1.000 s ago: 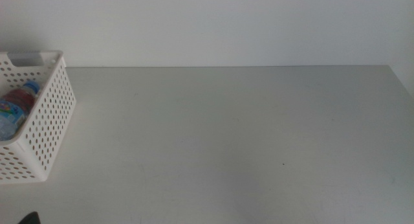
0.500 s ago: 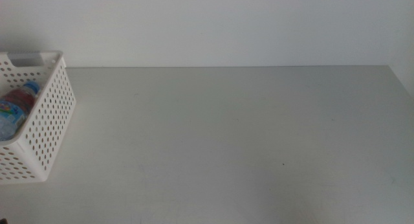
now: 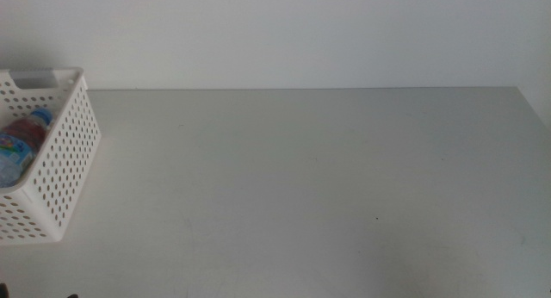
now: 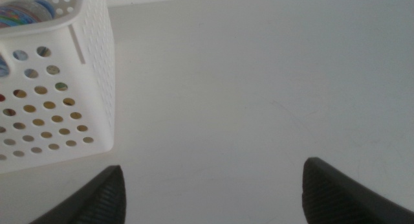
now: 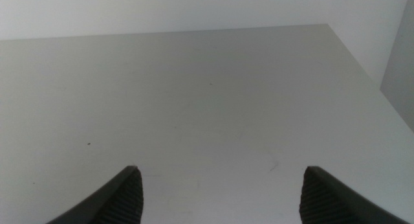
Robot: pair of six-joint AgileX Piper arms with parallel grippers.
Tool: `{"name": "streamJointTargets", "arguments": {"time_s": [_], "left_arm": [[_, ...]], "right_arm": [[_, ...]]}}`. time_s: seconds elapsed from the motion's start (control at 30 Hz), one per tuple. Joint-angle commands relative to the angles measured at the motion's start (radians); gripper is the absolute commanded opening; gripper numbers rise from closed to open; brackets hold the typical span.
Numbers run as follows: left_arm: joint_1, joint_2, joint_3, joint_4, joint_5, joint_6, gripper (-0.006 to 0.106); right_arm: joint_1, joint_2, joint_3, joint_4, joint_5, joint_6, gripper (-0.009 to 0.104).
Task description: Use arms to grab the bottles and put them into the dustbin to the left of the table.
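Observation:
The white perforated dustbin (image 3: 60,173) stands at the table's left edge, and its wall (image 4: 58,101) also shows in the left wrist view. Inside it lie a blue-capped water bottle (image 3: 19,141) and something red behind it, partly hidden by the wall. A colourful bottle label (image 4: 26,13) shows over the rim. My left gripper (image 4: 213,188) is open above bare table beside the dustbin, holding nothing. My right gripper (image 5: 220,191) is open over the bare table (image 3: 310,177), also holding nothing. Neither arm reaches into the middle view beyond a dark speck at the bottom edge.
The table's right edge (image 5: 369,75) and far edge against a white wall (image 3: 301,40) bound the surface. Nothing else stands on the tabletop.
A dark gripper tip at the middle view's bottom left has dropped almost out of view. My right gripper has also come down.

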Motion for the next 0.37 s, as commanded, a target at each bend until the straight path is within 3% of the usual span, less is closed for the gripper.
{"name": "streamJointTargets", "arguments": {"time_s": [0.0,0.33], "left_arm": [[-0.006,-0.026,0.004,0.001,-0.08,-0.014,0.094],[0.025,-0.027,0.004,0.001,-0.08,-0.014,0.094]], "right_arm": [[-0.006,-0.022,-0.01,-0.012,-0.065,-0.012,0.062],[-0.006,-0.022,-0.01,-0.012,-0.069,-0.012,0.062]]}}
